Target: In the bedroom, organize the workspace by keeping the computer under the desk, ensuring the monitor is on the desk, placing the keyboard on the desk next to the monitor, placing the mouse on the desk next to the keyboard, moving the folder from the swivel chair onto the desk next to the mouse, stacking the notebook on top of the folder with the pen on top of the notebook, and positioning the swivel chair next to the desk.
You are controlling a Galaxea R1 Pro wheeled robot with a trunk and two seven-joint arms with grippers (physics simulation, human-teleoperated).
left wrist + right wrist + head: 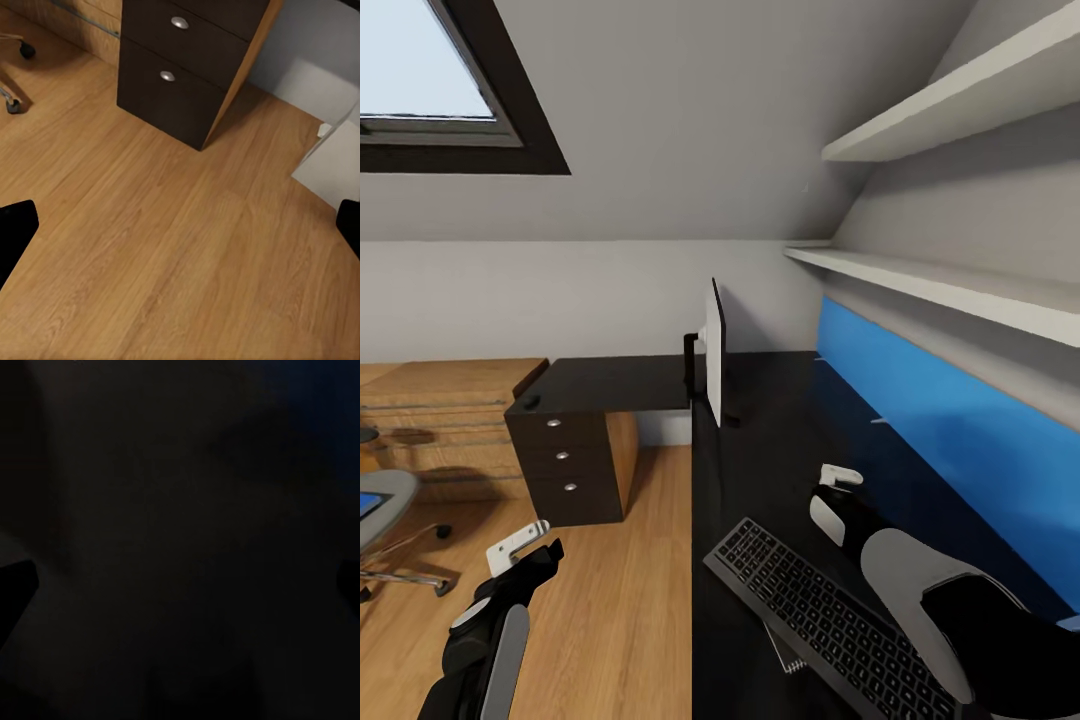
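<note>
Sloped grey walls and a skylight (pixel 430 70) close over this bedroom corner in the head view, with two pale shelves (pixel 960 290) running along the right wall above the blue back panel (pixel 950 430) of the desk (pixel 760 470). On the black desktop the monitor (pixel 715 350) stands edge-on, upright on its black stand. Nearer the camera the keyboard (pixel 820 620) lies at a slant, and a corner of the notebook (pixel 788 655) pokes out from under its near edge. The right gripper (pixel 838 478) hovers over the desk between the keyboard and the blue panel; whether its claw is spread or pressed together cannot be told from here. A black drawer unit (pixel 565 460) sits beneath the desk's far wing, with a low wooden cabinet (pixel 440 420) beside it. At the left edge is part of the swivel chair (pixel 385 510), a sliver of the blue folder (pixel 368 503) on its seat, well apart from the desk. The left gripper (pixel 525 548) hangs over the wooden floor (pixel 620 600).

From the left wrist view, the same floor spreads below, with the drawer unit (pixel 187 67), a chair caster (pixel 26 51) and a white block (pixel 334 161) near the frame's edges. The dark fingertips (pixel 15 229) stand wide apart, pinching nothing.

From the right wrist view, nearly all is black desktop (pixel 180 540); dark fingertips (pixel 13 585) show faintly at both edges, which suggests a spread claw.
</note>
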